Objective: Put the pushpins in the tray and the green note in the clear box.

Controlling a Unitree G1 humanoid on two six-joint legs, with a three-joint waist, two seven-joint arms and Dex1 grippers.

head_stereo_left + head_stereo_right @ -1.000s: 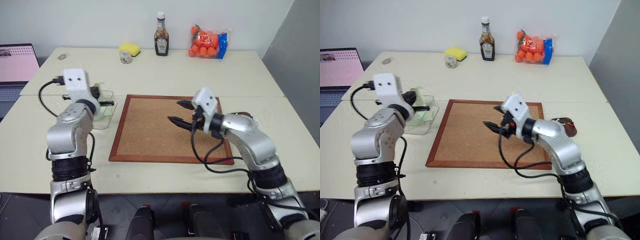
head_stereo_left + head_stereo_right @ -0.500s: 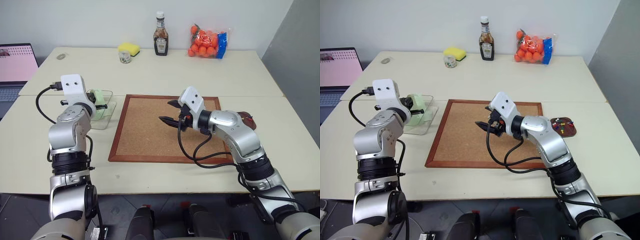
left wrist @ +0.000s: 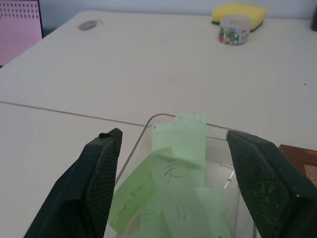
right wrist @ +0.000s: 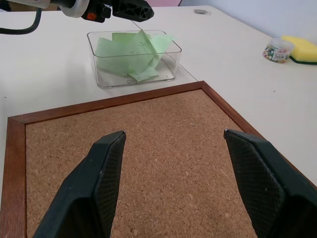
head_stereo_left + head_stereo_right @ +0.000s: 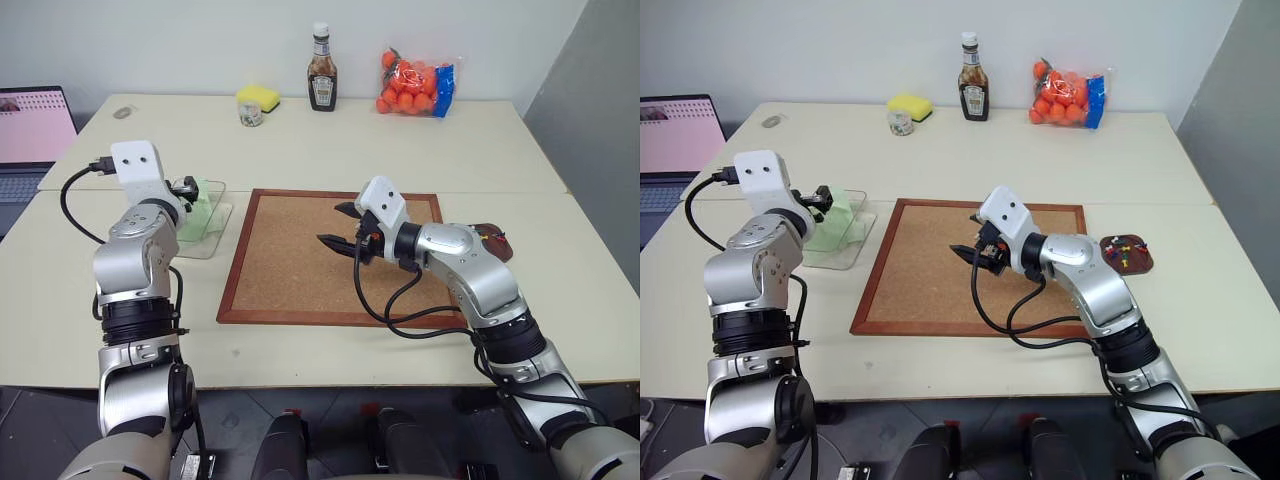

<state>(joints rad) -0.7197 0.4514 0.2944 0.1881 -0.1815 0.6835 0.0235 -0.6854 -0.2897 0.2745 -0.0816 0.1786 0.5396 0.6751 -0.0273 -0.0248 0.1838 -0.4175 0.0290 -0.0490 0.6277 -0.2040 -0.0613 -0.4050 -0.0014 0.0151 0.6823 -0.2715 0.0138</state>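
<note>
The green note (image 3: 178, 148) lies among other green slips inside the clear box (image 4: 133, 54), its long axis running away from the left gripper (image 3: 173, 163) and tilted up against the far wall. That gripper's jaws stand wide apart over the box, holding nothing. The right gripper (image 4: 173, 183) hovers spread and empty above the corkboard (image 5: 300, 270). Pushpins (image 5: 1124, 250) sit in the tray (image 5: 1140, 264) beside the board

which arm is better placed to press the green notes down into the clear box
Left. The left gripper hangs open over the clear box, straddling the green notes; the right gripper, also open, is over the cork board.
</note>
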